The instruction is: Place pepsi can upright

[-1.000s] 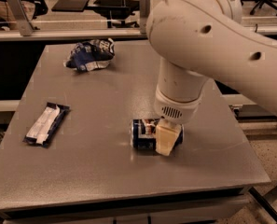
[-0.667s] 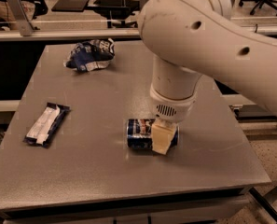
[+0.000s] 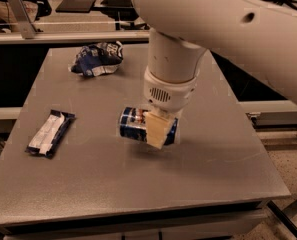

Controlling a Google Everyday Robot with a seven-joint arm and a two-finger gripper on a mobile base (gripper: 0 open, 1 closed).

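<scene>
Camera view is showing you the grey table (image 3: 228, 184) lying under the can, with the big white arm (image 3: 228, 19) reaching down from above the can. The gripper (image 3: 156, 134) is sitting right on the pepsi can (image 3: 133, 124), which is held sideways just off the table. One tan finger (image 3: 157, 128) is pressing across the can's front and the other is hiding behind it, so I am judging the claw to be clenched around the can's body.

To do this step well, you are wanting a firm hold and a small lift to free the can's lower edge. You are then rolling the wrist slowly until one end is facing down. Be lowering that end flat onto the table before letting go, since a tilted can is likely to be tipping over and rolling.

The tabletop is looking flat, matte and smooth. The arm is wearing a rounded, glossy shell with a small grille just above the can. A crumpled blue-and-white snack bag (image 3: 97, 59) is lying well behind the can, and a flat dark bar wrapper (image 3: 49, 133) with a white panel is lying apart on the can's left. The can itself is looking like a small, hard, slick, dark blue cylinder.
</scene>
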